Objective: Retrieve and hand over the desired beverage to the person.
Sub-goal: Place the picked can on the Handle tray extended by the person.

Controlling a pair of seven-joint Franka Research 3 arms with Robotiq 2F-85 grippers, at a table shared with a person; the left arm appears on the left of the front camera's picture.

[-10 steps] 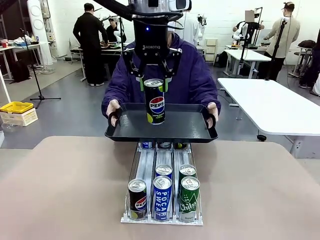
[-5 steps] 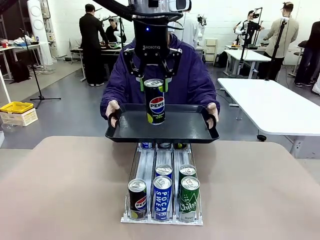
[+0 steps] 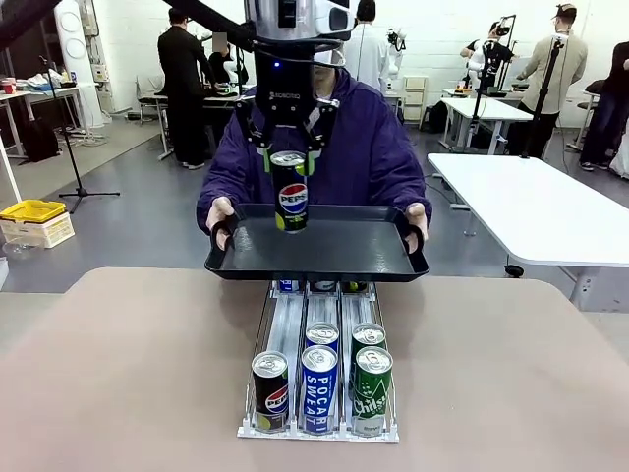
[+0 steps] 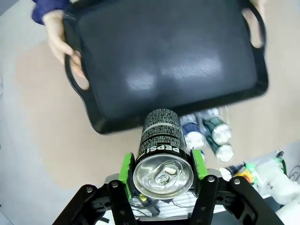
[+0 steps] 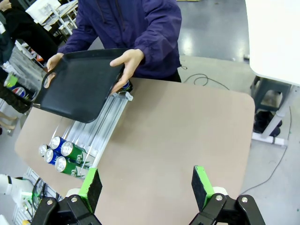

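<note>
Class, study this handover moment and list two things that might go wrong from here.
1. The tray is held in mid-air by the person's hands, so it may tip when the left gripper lets go of the tall Pepsi can.
2. From the left wrist, the can seems close to the tray's near rim; released there, it might fall onto the can rack below.

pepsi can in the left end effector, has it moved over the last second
Yes. The Pepsi can, gripped by the left end effector, has shifted left, judged against the rack on the table.
</note>
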